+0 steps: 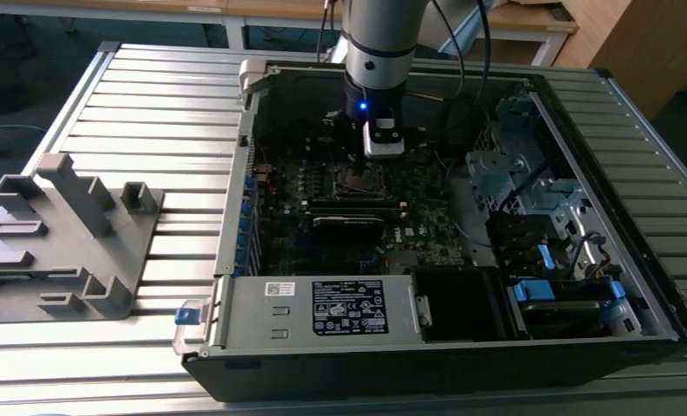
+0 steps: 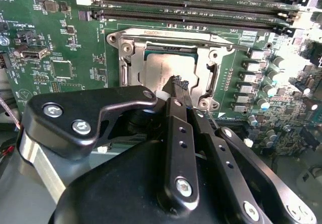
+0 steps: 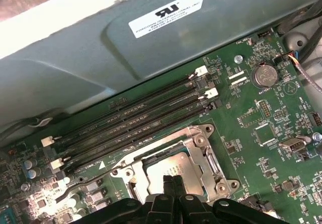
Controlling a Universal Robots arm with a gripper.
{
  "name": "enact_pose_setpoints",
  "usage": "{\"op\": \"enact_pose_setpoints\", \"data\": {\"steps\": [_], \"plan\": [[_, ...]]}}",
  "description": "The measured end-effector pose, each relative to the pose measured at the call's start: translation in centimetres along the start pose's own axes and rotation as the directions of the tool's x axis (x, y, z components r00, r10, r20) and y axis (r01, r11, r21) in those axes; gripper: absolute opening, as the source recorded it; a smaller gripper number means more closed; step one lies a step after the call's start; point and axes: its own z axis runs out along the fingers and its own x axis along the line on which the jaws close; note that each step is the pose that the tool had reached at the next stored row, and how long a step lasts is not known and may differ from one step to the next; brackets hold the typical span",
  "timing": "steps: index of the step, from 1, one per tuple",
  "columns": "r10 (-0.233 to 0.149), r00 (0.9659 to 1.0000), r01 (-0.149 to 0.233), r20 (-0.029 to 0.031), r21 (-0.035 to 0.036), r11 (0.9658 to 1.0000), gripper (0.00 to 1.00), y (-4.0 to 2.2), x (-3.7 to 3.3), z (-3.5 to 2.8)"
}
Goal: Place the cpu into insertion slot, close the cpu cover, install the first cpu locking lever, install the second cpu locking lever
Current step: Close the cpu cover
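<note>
Gripper (image 2: 178, 83): fingers pressed together, nothing between them, tips over the cpu (image 2: 160, 67); whether they touch it cannot be told. The cpu sits in the insertion slot (image 1: 360, 180), its near edge hidden behind the fingers, with the cpu cover (image 2: 206, 75) lying down around it. Memory slots (image 2: 201, 2) lie beyond. Arm (image 1: 378, 35): upright inside the open computer case (image 1: 436, 373).
</note>
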Motion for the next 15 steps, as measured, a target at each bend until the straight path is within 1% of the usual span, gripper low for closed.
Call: {"op": "enact_pose_setpoints", "data": {"steps": [2,4,6,8,10,12,13,15], "plan": [[-0.011,0.9999,0.011,0.0041,-0.0026,0.9999,0.11,0.00,0.00,0.01],[-0.030,0.9995,0.030,0.0069,-0.0045,0.9995,0.11,0.00,0.00,0.01],[-0.054,0.9985,0.054,0.0082,-0.0056,0.9985,0.11,0.00,0.00,0.03],[-0.081,0.9967,0.081,0.0091,-0.0062,0.9967,0.11,-0.01,0.00,0.06],[-0.111,0.9938,0.111,0.0095,-0.0064,0.9938,0.11,-0.01,0.00,0.10],[-0.143,0.9897,0.143,0.0097,-0.0064,0.9897,0.11,-0.01,0.00,0.15],[-0.160,0.9871,0.160,0.0094,-0.0063,0.9871,0.11,-0.01,0.00,0.16],[-0.195,0.9807,0.195,0.0085,-0.0061,0.9807,0.11,-0.01,0.00,0.19]]}}
